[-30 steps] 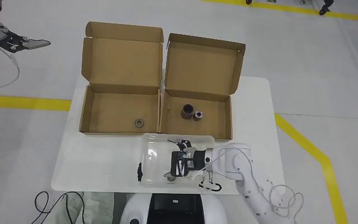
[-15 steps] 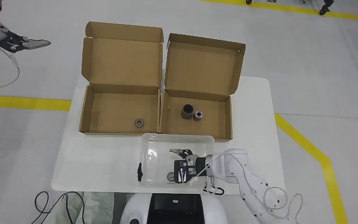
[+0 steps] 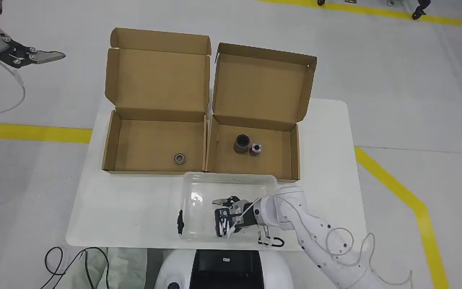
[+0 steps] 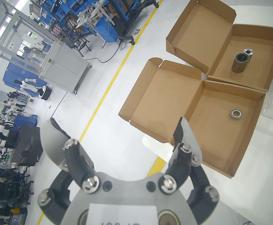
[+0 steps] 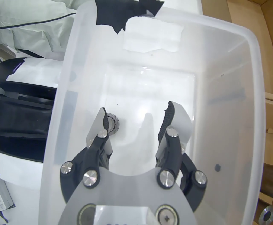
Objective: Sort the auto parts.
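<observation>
Bench [image 3: 108,209]: white top, two cardboard boxes side by side, touching, across its far half, lids folded back.

Clear bin [image 3: 195,177] sits at the near edge, about mid-length, just in front of the boxes. Black tape [image 5: 128,10] and a white label [image 5: 151,36] are on one end wall.

Right gripper [image 5: 136,110] is down inside the bin, jaws spread wide, gripping nothing. A small bearing [image 5: 113,125] lies on the bin floor, partly hidden below the tip of one finger [image 5: 104,121]. The other finger stands well apart from it. The bearing is below the gap rather than between the pads, as far as the wrist view shows.

Left box [image 3: 144,144]: one ring bearing [image 3: 179,156] flat on its floor, near the front wall, toward the side shared with the other box.

Right box [image 3: 274,155]: a dark cylinder [image 3: 242,143] upright, with a small silver part [image 3: 256,149] just beside it. Whether they touch cannot be told.

Left gripper [image 4: 116,125] hangs off the bench, beyond its left end and over the floor, jaws apart and empty.
</observation>
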Action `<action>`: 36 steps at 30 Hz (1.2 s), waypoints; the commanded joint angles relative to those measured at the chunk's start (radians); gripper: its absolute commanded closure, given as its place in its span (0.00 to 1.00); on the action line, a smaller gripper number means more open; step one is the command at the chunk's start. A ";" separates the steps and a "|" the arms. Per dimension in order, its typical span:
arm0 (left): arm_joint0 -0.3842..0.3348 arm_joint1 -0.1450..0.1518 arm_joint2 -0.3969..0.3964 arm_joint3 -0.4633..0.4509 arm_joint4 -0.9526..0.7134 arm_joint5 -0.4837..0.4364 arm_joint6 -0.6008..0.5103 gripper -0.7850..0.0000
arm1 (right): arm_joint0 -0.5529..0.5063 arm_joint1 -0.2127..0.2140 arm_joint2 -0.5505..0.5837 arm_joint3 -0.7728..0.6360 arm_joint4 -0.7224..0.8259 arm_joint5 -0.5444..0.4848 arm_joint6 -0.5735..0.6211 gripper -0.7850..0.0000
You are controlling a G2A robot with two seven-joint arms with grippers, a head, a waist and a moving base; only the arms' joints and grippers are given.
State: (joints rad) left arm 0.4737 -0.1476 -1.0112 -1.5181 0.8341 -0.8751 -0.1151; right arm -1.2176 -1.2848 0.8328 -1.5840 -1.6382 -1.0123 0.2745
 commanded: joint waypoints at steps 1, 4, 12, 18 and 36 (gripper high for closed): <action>0.000 0.000 0.000 0.000 0.000 0.000 0.000 0.00 | 0.010 -0.001 -0.010 0.009 0.010 0.000 0.012 0.37; 0.000 0.000 0.000 0.000 0.000 0.000 0.000 0.00 | 0.022 -0.002 -0.027 0.021 0.027 0.000 0.033 0.41; 0.000 0.000 0.000 0.000 0.000 0.000 0.000 0.00 | 0.045 0.000 -0.055 0.035 0.069 0.000 0.102 0.44; 0.000 0.000 0.000 0.000 0.000 0.000 0.000 0.00 | 0.050 0.001 -0.065 0.035 0.100 0.010 0.156 0.45; 0.000 0.000 0.000 0.000 0.000 0.000 0.000 0.00 | 0.059 0.006 -0.069 0.020 0.078 0.146 0.183 0.29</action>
State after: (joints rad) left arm 0.4737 -0.1476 -1.0112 -1.5181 0.8341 -0.8751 -0.1151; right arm -1.1557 -1.2796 0.7602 -1.5616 -1.5550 -0.8811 0.4607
